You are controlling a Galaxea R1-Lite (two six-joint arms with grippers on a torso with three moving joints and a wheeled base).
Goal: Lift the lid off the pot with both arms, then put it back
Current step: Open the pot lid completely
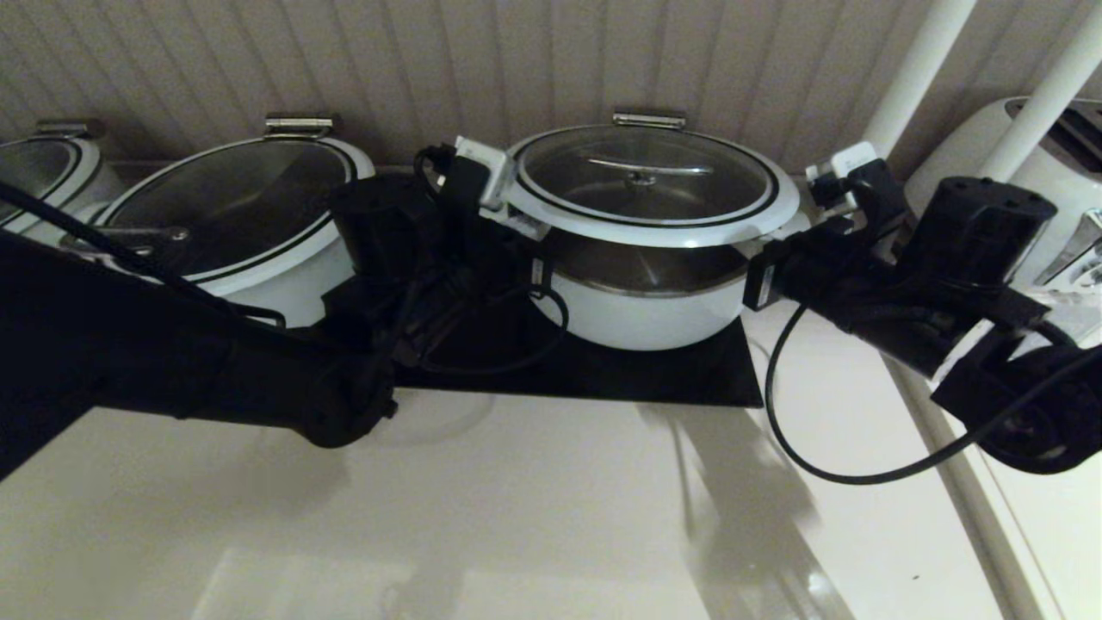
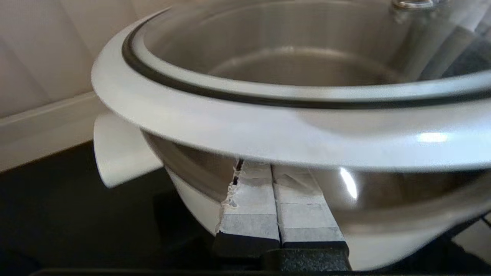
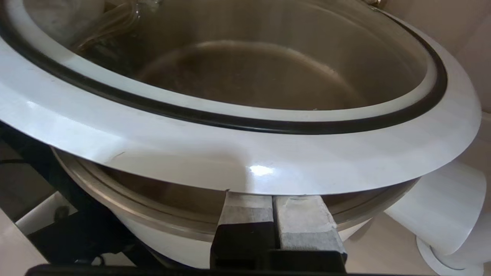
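- Head view: round glass lid with white rim (image 1: 650, 202) rides just above the round white pot (image 1: 641, 310).
- Left gripper (image 2: 274, 180) and right gripper (image 3: 274, 203), fingers together, prop opposite rim edges from beneath, clamping nothing.
- Glass looks heavy, rigid, slick; level support matters.

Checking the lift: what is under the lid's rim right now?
Under the lid, each side rests on a shut tool: left tool, right tool. The pot's steel rim shows below. Its far rim is hidden.

No text, label, brand, number or sign can be read anywhere in the three views.
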